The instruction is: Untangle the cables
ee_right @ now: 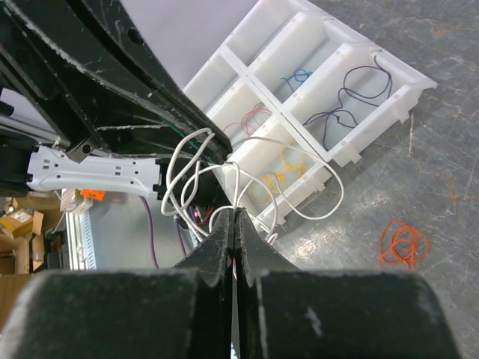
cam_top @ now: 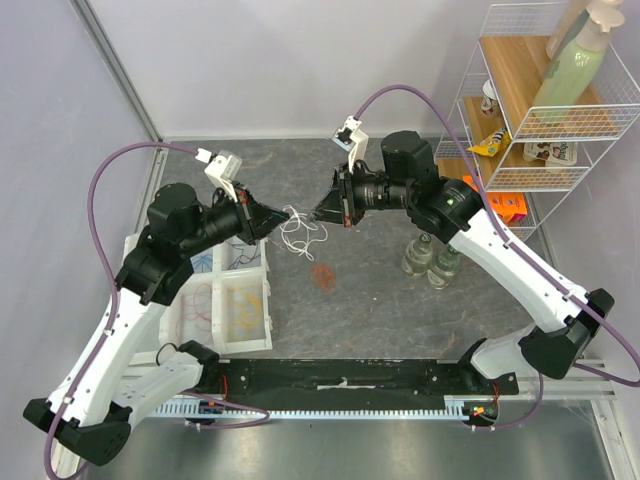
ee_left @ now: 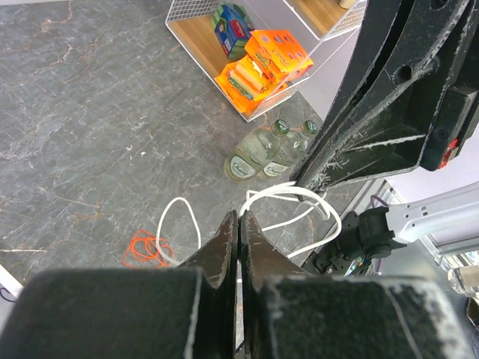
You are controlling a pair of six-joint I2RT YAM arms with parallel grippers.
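Observation:
A tangle of white cables (cam_top: 300,236) hangs between my two grippers above the middle of the table. My left gripper (cam_top: 285,213) is shut with a white strand (ee_left: 299,193) running out of its tips (ee_left: 239,217); another white loop (ee_left: 179,218) droops beside it. My right gripper (cam_top: 316,212) faces it almost tip to tip and is shut (ee_right: 233,213) on a white strand of the same bunch (ee_right: 187,161). A small orange cable (cam_top: 322,275) lies loose on the table below, also visible as the orange cable (ee_left: 146,248) and orange cable (ee_right: 404,243).
A white compartment tray (cam_top: 262,345) at the left holds sorted cables: yellow, red, blue and dark ones (ee_right: 352,97). Green glass bottles (cam_top: 430,260) stand right of centre. A wire shelf (cam_top: 590,160) with orange packs and bottles stands at the far right.

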